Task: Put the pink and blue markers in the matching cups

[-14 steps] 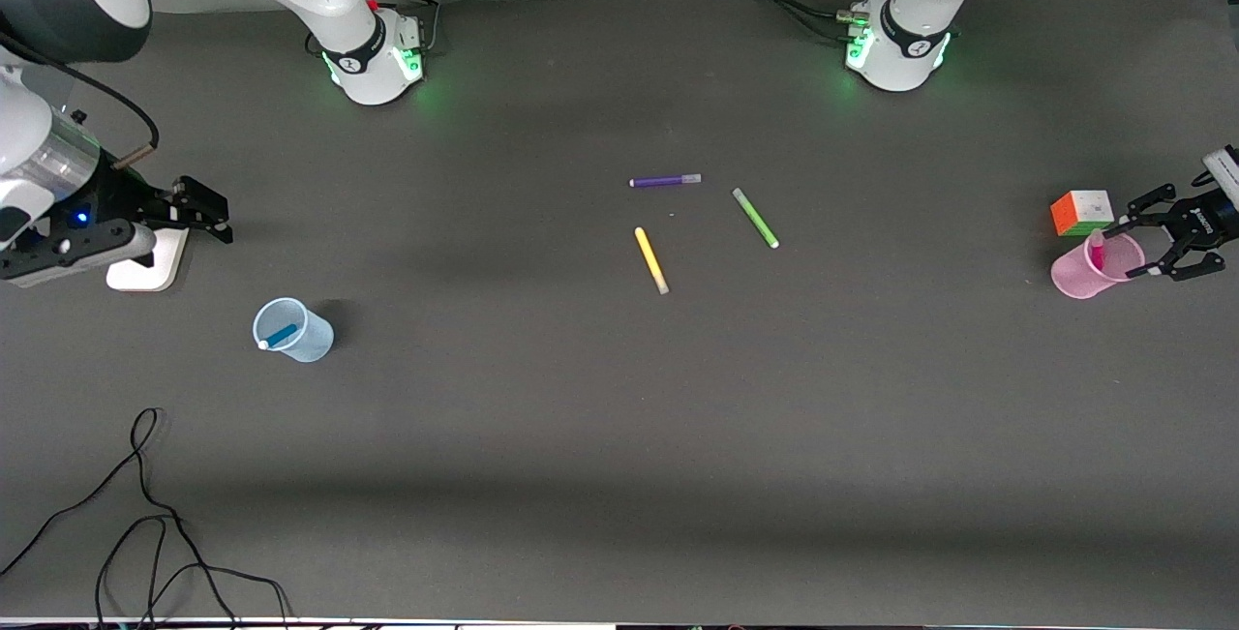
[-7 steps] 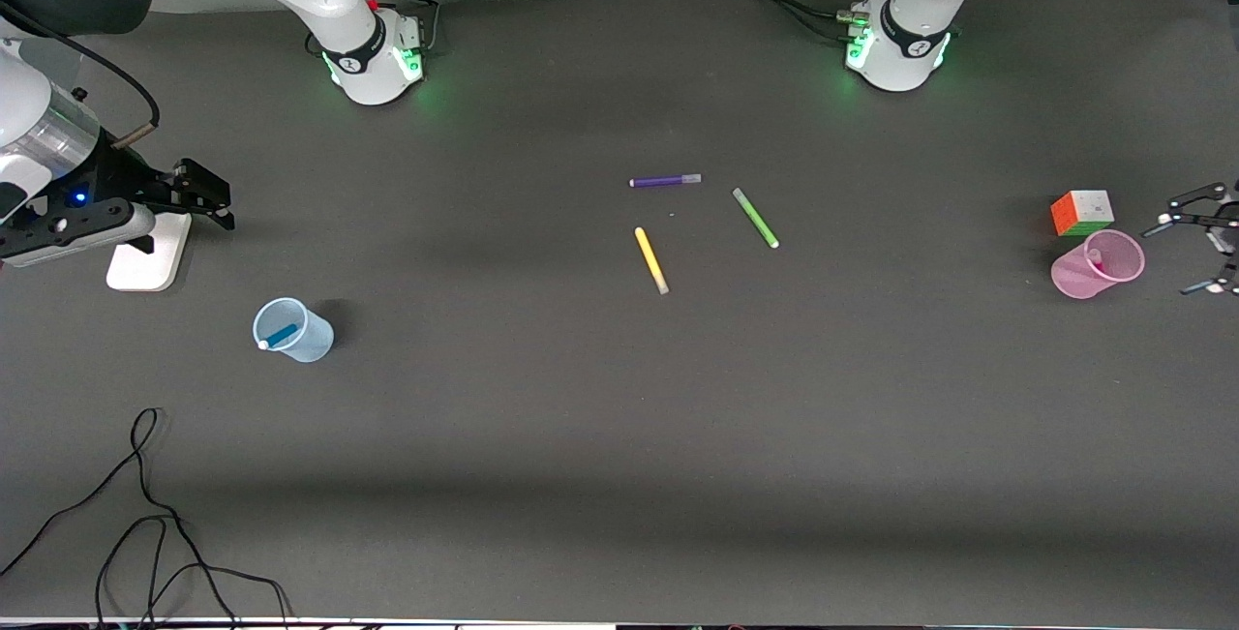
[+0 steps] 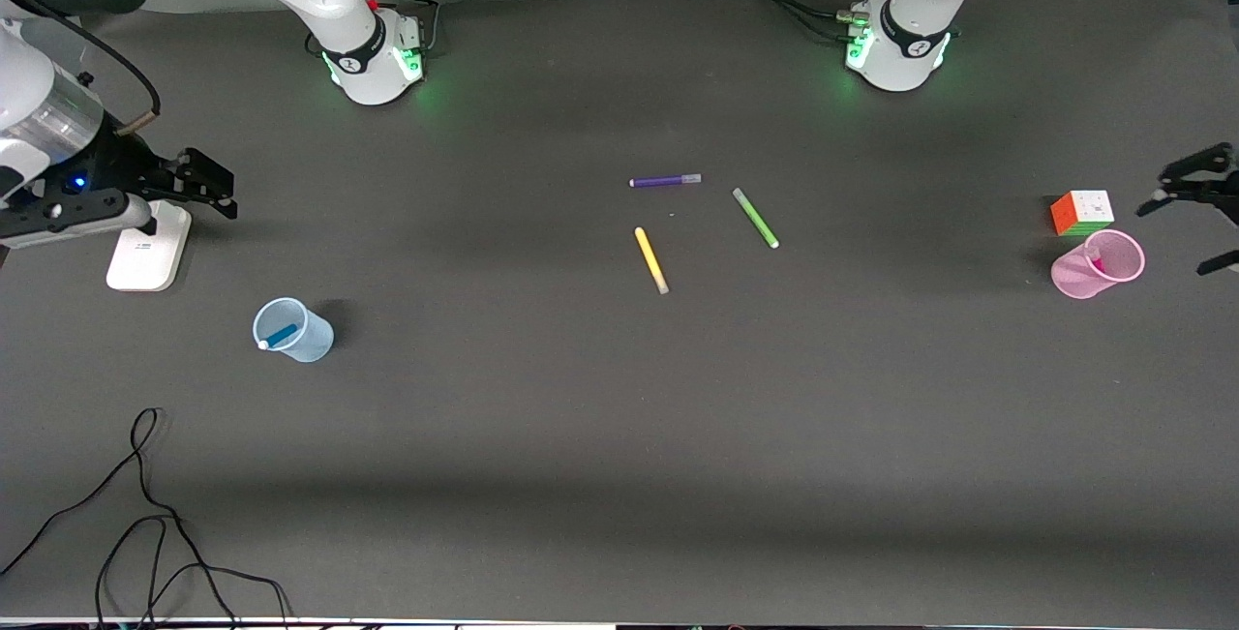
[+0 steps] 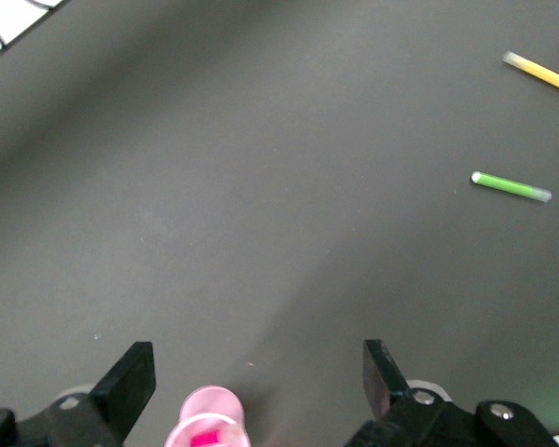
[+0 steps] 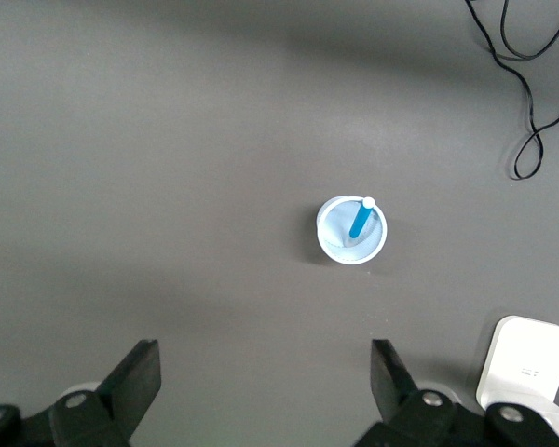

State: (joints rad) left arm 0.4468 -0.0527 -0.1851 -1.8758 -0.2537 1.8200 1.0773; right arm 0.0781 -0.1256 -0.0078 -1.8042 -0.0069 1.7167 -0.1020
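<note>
Withdrawn left gripper [image 3: 1193, 224] gapes above translucent pink cup [image 3: 1074, 278] holding slim pink marker [image 3: 1097, 262].

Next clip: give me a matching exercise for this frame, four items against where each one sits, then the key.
Items:
1. blue marker
2. pink marker
3. puzzle cube
4. purple marker

Places:
A. loose on the table near its middle, beside the green marker
B. in the pink cup
C. on the table beside the pink cup
D. in the blue cup

Pairs: 1-D, 2-B, 3-C, 4-A
</note>
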